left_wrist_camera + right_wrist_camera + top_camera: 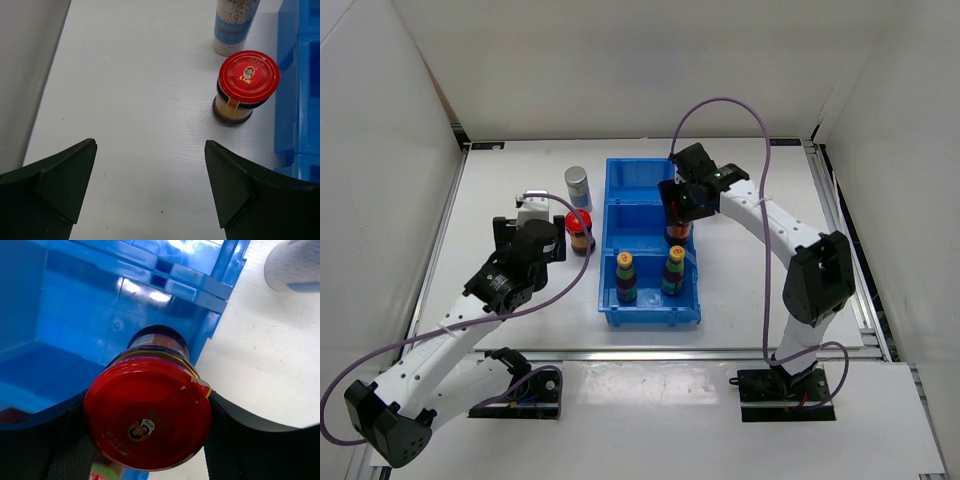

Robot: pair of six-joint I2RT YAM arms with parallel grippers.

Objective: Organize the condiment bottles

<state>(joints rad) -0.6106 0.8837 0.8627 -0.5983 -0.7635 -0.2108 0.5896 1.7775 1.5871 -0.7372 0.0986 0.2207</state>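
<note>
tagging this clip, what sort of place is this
Likely a robot lab test cell: plain white walls box in a white table, left arm and right arm bolted at its edge.

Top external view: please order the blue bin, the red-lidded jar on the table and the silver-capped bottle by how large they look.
1. Blue bin, clearly the largest.
2-3. Red-lidded jar and silver-capped bottle: nearly alike from above, so I do not rank them.

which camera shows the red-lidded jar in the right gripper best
Right wrist: the held jar fills the frame, lid clear, clamped in the right gripper. Top external shows it small, half hidden under the gripper. Left wrist shows only the other red-lidded jar.
</note>
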